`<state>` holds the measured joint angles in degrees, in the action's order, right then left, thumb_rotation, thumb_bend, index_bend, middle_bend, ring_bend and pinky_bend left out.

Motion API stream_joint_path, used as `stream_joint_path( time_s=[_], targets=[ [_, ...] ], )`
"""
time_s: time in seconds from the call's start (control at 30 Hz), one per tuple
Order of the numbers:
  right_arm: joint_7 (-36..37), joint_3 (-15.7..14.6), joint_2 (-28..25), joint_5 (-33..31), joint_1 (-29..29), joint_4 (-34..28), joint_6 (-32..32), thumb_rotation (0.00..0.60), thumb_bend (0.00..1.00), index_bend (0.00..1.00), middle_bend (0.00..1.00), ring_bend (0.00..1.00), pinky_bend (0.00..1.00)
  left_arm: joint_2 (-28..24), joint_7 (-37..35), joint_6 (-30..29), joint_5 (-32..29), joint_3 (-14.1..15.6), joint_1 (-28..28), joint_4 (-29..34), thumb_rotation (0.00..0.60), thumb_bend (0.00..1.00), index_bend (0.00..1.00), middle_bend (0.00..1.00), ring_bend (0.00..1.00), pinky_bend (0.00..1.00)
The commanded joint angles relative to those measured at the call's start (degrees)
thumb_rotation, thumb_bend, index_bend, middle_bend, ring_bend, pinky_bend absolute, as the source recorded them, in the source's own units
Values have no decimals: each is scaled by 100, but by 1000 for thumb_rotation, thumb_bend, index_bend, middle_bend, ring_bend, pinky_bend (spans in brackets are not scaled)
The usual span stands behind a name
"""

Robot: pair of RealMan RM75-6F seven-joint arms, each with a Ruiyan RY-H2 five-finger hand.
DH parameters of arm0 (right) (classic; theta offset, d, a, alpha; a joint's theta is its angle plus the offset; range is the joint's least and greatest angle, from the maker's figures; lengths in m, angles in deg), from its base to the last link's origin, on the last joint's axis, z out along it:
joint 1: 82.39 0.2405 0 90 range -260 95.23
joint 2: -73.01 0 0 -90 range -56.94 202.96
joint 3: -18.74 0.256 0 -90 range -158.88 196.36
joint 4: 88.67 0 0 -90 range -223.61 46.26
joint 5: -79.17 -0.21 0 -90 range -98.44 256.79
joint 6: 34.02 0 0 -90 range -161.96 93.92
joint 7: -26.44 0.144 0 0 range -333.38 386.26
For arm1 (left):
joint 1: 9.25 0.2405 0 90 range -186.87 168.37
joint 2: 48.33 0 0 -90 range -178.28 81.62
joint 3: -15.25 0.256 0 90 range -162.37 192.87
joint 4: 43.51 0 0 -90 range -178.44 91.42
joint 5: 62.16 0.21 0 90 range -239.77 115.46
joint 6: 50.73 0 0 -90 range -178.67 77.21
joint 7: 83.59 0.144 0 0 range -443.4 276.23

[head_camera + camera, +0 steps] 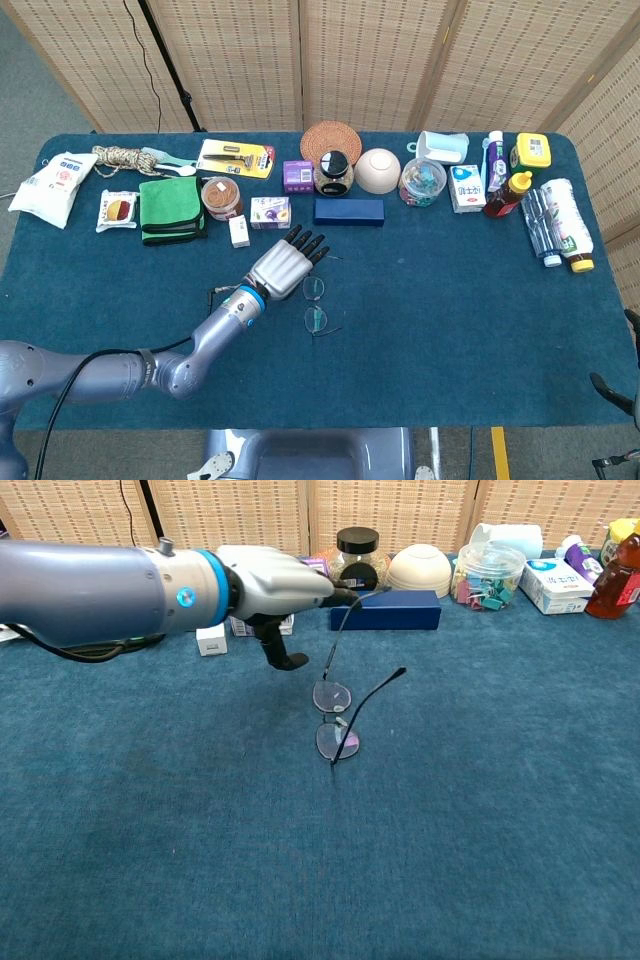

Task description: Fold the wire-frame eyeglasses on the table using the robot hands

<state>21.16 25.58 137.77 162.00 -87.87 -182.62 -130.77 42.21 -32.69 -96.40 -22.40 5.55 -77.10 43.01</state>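
**Left hand reaches the glasses**

Where the blue table (pixel 420 330) is seen from above, its back edge is lined with many small things. Behind the table, tall woven screens (pixel 380 60) are stood up. A long grey arm (pixel 120 372) is stretched across the cloth from the left side. At its end, the left hand (pixel 284 265) is held flat, with its dark fingers (pixel 308 244) straight and a little apart. From the chest view, the fingertips (pixel 345 596) are seen right at the far arm of the glasses, but whether anything is pinched cannot be told. The thumb (pixel 278 652) is hung down below the palm. Only a small dark bit of the right hand (pixel 618 392) is seen at the right edge, and its fingers cannot be made out.

A green cloth (pixel 170 208) is folded near the back left. A dark blue box (pixel 348 211) is laid just behind the middle. The glasses (pixel 336 718) are set near the middle of the table, just beside the left hand, with both side arms opened out.
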Motion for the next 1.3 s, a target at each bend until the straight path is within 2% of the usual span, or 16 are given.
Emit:
stream_joint_path(
  time_s=[0.03, 0.43, 0.7, 0.93, 1.13, 1.3],
  targets=[
    [25, 4, -3, -11, -11, 14, -8, 600, 2, 125, 31, 0, 0, 107, 101, -14, -174, 14, -166, -68, 499, 440, 5, 12, 2, 7],
    [175, 20, 11, -38, -45, 60, -27, 600, 2, 125, 31, 0, 0, 501, 439, 57, -648, 102, -774, -375, 498, 443, 1, 11, 1, 6],
    [356, 18, -24, -77, -101, 98, -35, 600, 2, 124, 30, 0, 0, 1100, 888, 351, -1407, 141, -1532, -1119, 501, 445, 0, 5, 1, 4],
    [433, 21, -38, -104, -138, 101, -44, 600, 2, 124, 30, 0, 0, 1419, 1029, 465, -1826, 192, -1966, -1592, 505, 448, 0, 0, 0, 2],
    [458, 37, -56, -120, -133, 93, -18, 600, 2, 123, 30, 0, 0, 1438, 855, 455, -1929, 145, -2060, -1687, 504, 449, 0, 0, 0, 0],
    [489, 43, -101, -79, -82, 83, 57, 600, 2, 123, 29, 0, 0, 1130, 368, 245, -1770, 16, -1840, -1320, 505, 448, 0, 0, 0, 0]
  ],
)
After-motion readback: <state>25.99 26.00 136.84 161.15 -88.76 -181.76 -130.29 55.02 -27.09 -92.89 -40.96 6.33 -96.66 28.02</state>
